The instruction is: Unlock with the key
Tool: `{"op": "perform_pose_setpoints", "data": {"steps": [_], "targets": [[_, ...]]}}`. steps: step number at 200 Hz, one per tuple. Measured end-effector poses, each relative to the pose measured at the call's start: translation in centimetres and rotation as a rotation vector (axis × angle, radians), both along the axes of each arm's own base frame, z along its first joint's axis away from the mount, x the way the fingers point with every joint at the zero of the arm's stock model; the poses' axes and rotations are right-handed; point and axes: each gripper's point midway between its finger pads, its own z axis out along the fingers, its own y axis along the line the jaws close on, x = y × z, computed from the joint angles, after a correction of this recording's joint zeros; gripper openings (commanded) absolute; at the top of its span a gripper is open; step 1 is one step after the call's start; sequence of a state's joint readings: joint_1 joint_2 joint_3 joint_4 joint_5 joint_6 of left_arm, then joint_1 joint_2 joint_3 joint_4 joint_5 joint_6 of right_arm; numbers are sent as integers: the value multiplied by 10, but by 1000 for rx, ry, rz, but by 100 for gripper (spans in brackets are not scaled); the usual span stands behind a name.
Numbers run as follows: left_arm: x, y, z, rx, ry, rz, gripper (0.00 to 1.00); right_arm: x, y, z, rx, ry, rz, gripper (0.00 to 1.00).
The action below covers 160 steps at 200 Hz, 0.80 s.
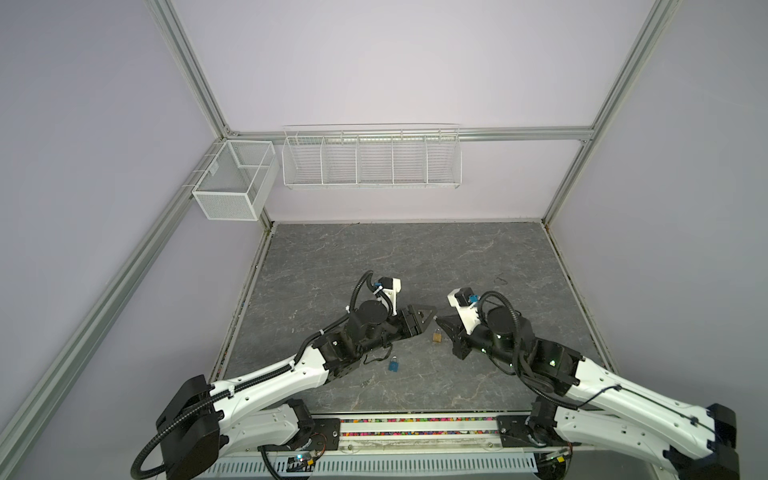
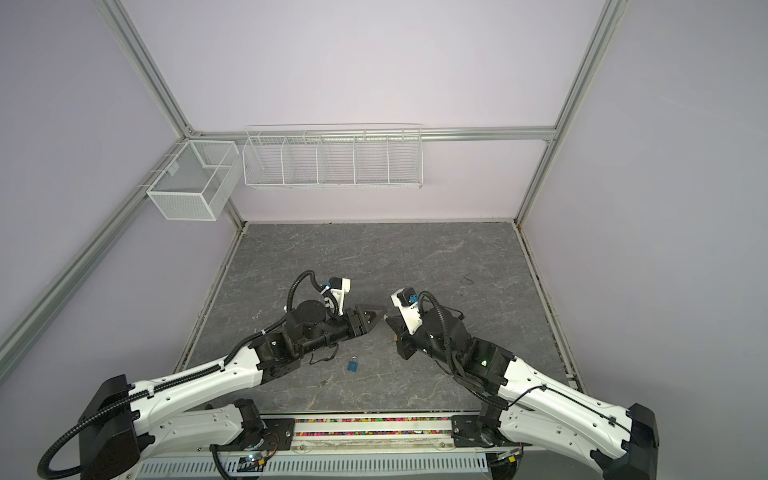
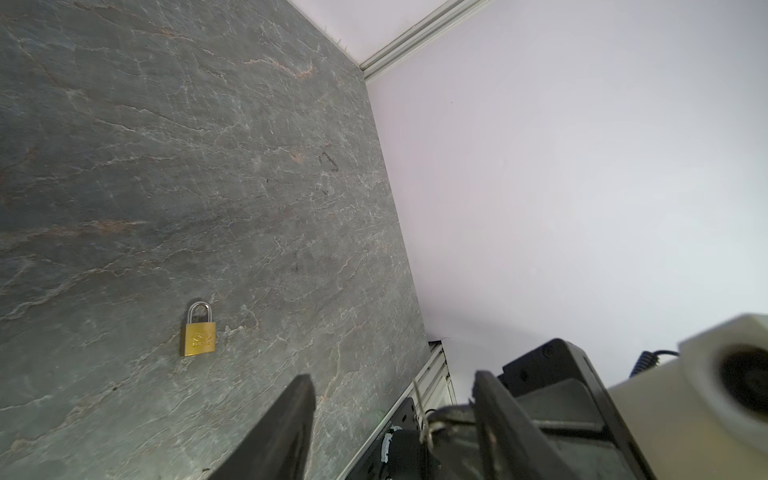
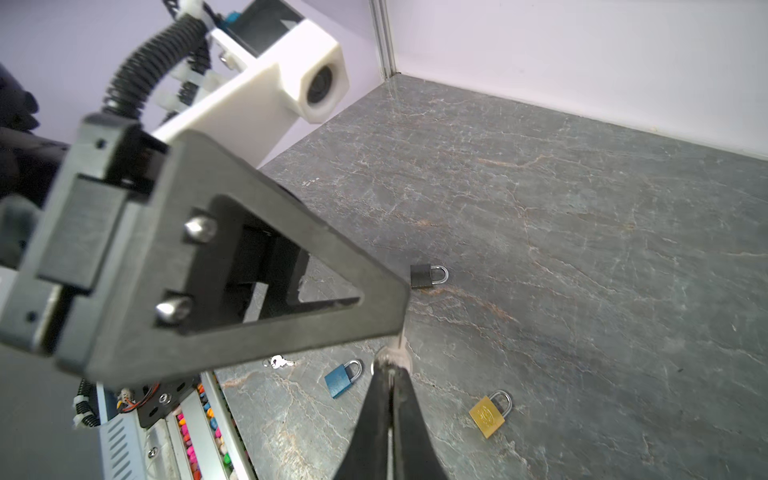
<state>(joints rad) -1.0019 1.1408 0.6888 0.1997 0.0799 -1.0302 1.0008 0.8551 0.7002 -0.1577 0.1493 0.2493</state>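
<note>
My right gripper (image 4: 390,370) is shut on the head of a small silver key (image 4: 390,356), whose blade points toward my left gripper. The left gripper (image 3: 394,376) is open, and the key with its ring (image 3: 424,419) hangs between its fingers, close to one of them. In both top views the two grippers meet tip to tip above the middle of the table (image 1: 434,315) (image 2: 385,316). Three shut padlocks lie on the slate below: a gold one (image 1: 437,336) (image 3: 199,338), a blue one (image 1: 394,365) (image 4: 343,380) and a black one (image 4: 428,275).
A loose bunch of keys (image 4: 278,362) lies near the blue padlock, toward the front edge. White wire baskets (image 1: 371,158) hang on the back wall and a mesh box on the left wall. A channel of coloured bits (image 1: 415,428) runs along the table's front.
</note>
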Motion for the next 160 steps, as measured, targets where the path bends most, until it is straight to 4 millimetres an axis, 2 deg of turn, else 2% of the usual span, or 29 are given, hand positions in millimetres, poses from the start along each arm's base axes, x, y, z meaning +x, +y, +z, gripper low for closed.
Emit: {"op": "perform_pose_setpoints", "data": {"steps": [76,160], "targets": [[8,-8,11,-37,8,22,26,-3,7,-1,-36,-36,61,6],[10,-7,10,-56,47,44,10,-1,9,6,-43,-66,71,6]]}}
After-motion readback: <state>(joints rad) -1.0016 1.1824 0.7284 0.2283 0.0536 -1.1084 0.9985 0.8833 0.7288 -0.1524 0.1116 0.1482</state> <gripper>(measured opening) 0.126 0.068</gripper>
